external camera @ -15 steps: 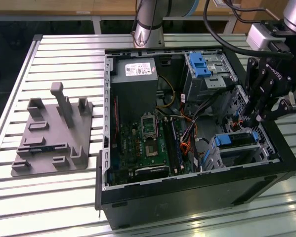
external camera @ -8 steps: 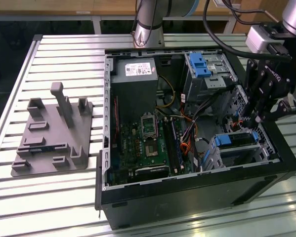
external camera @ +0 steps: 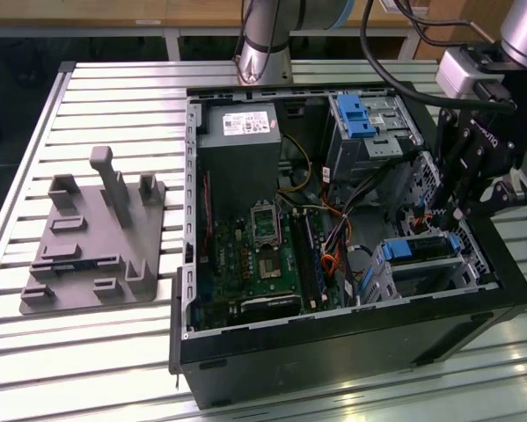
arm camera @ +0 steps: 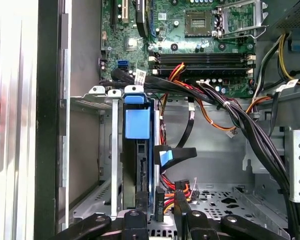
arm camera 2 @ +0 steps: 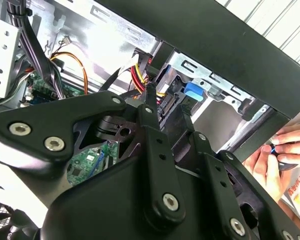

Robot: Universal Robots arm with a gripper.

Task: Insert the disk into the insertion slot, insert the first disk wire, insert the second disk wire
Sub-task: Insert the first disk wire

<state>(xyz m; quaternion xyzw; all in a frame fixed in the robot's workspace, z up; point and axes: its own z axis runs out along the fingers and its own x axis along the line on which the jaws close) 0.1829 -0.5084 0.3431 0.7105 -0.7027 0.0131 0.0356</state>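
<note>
The disk (external camera: 414, 250), in its blue caddy, stands on edge inside the insertion slot (external camera: 384, 283), a perforated silver cage at the open computer case's corner on the exterior view's right. In the first wrist view the disk (arm camera: 137, 165) fills the slot (arm camera: 92, 102), blue handle toward the motherboard. My gripper (external camera: 463, 211) hangs just above that cage. In both wrist views its fingers (arm camera: 139, 215) flank a black wire connector (arm camera: 160, 201) with red and orange leads, right at the disk's end. The gripper (arm camera 2: 168, 107) looks part open around this connector (arm camera 2: 167, 103). A black flat wire (arm camera: 175, 154) with a blue tab hangs loose beside the disk.
A taller bay with a blue clip (external camera: 355, 114) stands left of the gripper in the exterior view. A thick black cable bundle (arm camera: 250, 130) crosses the case beside the slot. A person's hand (arm camera 2: 282, 145) rests outside the case wall. A grey fixture plate (external camera: 96, 237) lies on the table at the exterior view's left.
</note>
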